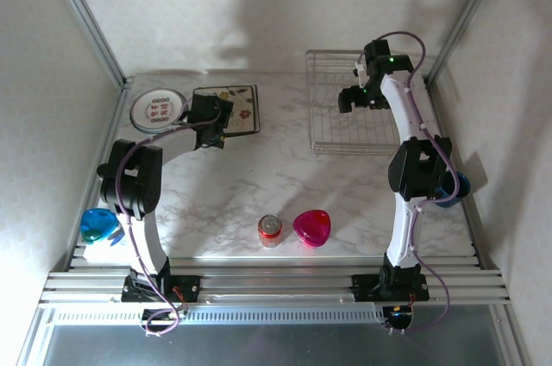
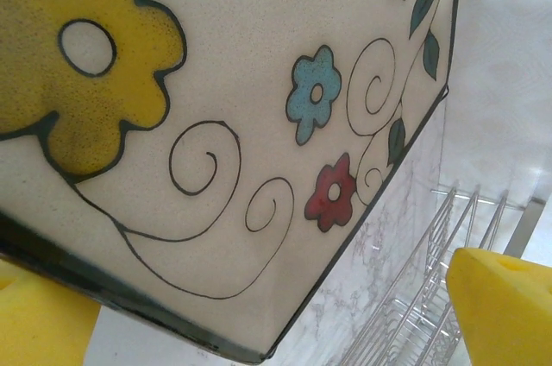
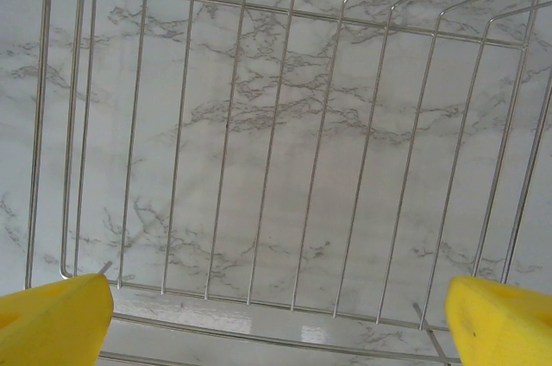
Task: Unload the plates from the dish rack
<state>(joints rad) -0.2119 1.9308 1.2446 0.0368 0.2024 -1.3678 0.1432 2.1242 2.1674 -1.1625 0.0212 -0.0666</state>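
Note:
A square cream plate [image 1: 235,109] with painted flowers lies flat on the marble table at the back, beside a round white plate [image 1: 158,110] with red motifs to its left. My left gripper [image 1: 211,129] hovers over the square plate's near left edge, open. In the left wrist view the square plate [image 2: 241,81] sits close below, its corner between the yellow fingertips [image 2: 504,306]. The wire dish rack [image 1: 349,116] stands at the back right. My right gripper [image 1: 358,98] hangs open above it. Through the rack wires [image 3: 285,124] bare marble shows between the yellow fingertips [image 3: 52,323].
A red can [image 1: 270,230] and a pink heart-shaped dish [image 1: 311,227] stand near the front middle. A blue object [image 1: 98,224] lies at the front left and another [image 1: 454,186] behind the right arm. Metal posts and white walls close in the table.

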